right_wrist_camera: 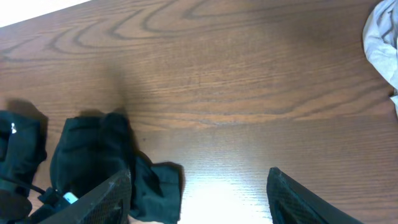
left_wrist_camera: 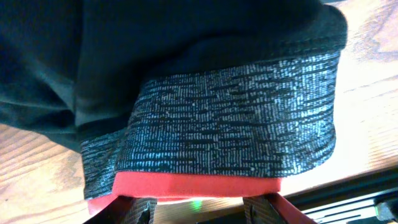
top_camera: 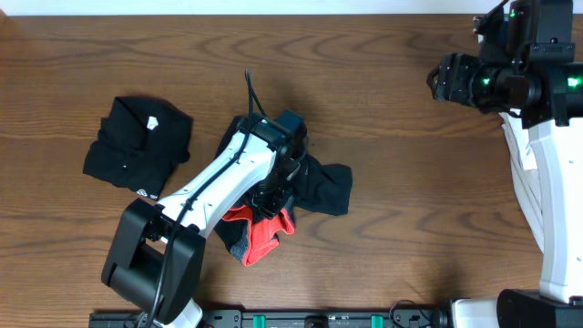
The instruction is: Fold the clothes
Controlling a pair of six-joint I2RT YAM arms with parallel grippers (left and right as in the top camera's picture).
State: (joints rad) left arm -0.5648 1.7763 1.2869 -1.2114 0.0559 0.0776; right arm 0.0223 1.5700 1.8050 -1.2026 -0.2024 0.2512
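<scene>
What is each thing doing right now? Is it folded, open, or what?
trousers, bunched up, red lining showing.
small black garment, roughly folded, lying apart.
left tool, at the grey waistband, grip unclear.
right tool, open, holding nothing.

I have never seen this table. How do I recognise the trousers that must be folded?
On the wooden table, look near the middle, beneath the white left arm. The trousers are the crumpled black heap there. Only they show a grey waistband and a red-orange lining; the small black folded garment to their left has a white tag.
</scene>
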